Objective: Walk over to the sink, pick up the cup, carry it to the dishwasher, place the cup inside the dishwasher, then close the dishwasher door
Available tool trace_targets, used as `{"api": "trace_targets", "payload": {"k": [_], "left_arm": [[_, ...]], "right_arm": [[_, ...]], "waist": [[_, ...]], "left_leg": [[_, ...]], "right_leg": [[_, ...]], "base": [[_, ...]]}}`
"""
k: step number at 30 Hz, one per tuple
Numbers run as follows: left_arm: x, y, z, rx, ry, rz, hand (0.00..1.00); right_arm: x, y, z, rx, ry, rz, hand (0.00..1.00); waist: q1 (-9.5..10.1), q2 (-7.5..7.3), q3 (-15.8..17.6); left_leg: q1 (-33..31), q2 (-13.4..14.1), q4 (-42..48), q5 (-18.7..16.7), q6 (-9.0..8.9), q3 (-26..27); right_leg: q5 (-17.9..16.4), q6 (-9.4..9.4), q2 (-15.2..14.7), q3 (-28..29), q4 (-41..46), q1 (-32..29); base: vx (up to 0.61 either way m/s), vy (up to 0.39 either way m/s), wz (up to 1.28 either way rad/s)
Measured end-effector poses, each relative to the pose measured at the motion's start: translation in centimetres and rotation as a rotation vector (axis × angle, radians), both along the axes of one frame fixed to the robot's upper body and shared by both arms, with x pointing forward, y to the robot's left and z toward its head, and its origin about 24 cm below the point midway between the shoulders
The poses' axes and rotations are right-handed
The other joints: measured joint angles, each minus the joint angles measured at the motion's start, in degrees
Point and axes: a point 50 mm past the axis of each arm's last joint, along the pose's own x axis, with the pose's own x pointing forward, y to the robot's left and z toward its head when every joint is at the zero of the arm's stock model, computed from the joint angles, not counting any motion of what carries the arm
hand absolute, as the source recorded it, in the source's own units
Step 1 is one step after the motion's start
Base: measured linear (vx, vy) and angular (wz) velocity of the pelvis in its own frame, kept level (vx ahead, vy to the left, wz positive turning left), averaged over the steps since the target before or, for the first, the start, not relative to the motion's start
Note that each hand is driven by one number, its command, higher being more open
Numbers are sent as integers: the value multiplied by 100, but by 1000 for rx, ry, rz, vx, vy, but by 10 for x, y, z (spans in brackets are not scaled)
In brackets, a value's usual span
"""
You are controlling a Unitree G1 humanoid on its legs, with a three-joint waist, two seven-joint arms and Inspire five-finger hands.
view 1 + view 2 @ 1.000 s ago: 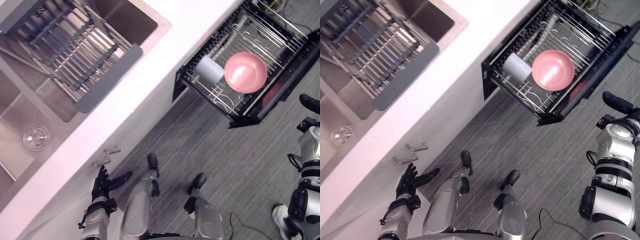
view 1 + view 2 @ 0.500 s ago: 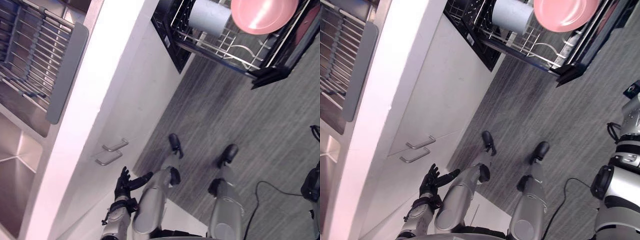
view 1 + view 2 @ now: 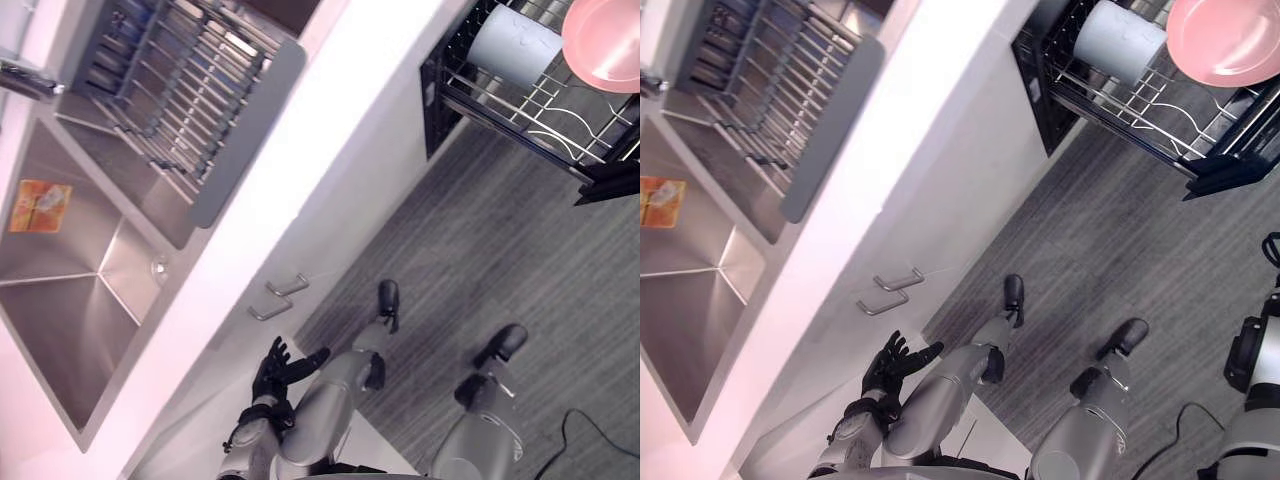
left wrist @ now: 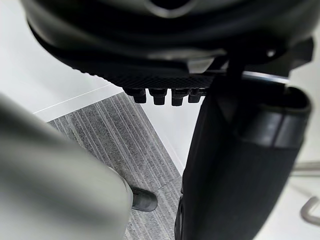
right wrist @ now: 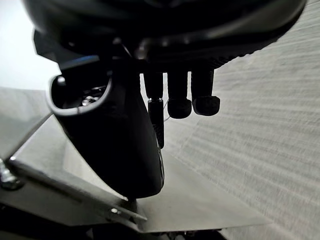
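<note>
– Black, item one: left hand [image 3: 276, 366], lower centre of the frame. Fingers spread, nothing held, close in front of the white cabinet front.

– Item two?

– Right hand [image 5: 120, 140], seen from its own wrist. Fingers are curled in, nothing in it, grey floor past it.

– Nearest fittings?

– Two metal cabinet handles [image 3: 280, 298], just above the left hand. Beyond them is the white counter [image 3: 340, 130]. The steel sink [image 3: 60, 300] is at the left, with no cup in it. A slatted drying rack [image 3: 180, 90] sits over it, upper left.

– The cup?

– Cup [image 3: 510, 45], pale, lying on its side in the pulled-out dishwasher rack [image 3: 515, 132] at upper right. It is just beside a pink bowl [image 3: 605, 40] and well apart from both hands.

– Remaining work?

– Judged: closing only. The door itself I cannot make out clearly.

– Hazards, listed.

– One: the rack stands out over the floor, so a door swung up against it would likely jam or jolt the wires.
Two: a cup on its side can roll, and a hard shove of the rack may knock it against the bowl.
Three: the spread left fingers are near the handles and could snag one as the robot turns.
Four: the dishwasher is far off at the frame's edge, so an approach that stops short would leave the reach short.
</note>
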Motion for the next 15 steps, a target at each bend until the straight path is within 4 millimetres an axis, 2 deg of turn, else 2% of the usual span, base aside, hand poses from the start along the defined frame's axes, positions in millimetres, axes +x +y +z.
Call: {"api": "trace_targets", "payload": {"k": [3,7,9,11,13,15], "left_arm": [[-7,-2,-2,-22,4,-19,100],[-26,-2,-9,-52,38,-20,100],[-28,0,-9,-56,30,-20,100],[-29,4,-10,-34,20,-48,100],[-31,8,-11,-47,15,-55,100],[-38,15,-16,-47,40,-57,100]], "right_arm": [[8,5,4,-40,58,4,0],[14,8,6,-69,126,19,0],[14,7,7,-70,147,17,0],[17,9,12,-63,149,34,0],[19,12,18,-75,121,66,0],[16,4,7,-25,137,41,0]], "waist": [[10,78,-61],[78,98,-77],[148,105,-82],[223,100,-78],[328,92,-73],[298,-13,9]], "left_leg": [[116,-128,2,10,7,-339],[389,-366,8,15,8,-911],[501,-447,19,16,9,-1130],[562,-507,26,17,8,-1345],[597,-534,29,17,8,-1512],[703,-564,30,17,8,-1550]], "right_leg": [[-147,72,-136,-242,186,204],[-569,124,-435,-737,672,667],[-729,104,-518,-1045,822,933],[-859,37,-557,-1334,939,1156],[-970,-129,-569,-1506,1063,1288],[-1058,-285,-611,-1539,1231,1415]], "base": [[75,-5,45],[88,-75,66],[83,-111,78],[67,-143,64],[41,-117,51],[14,-81,32]]}}
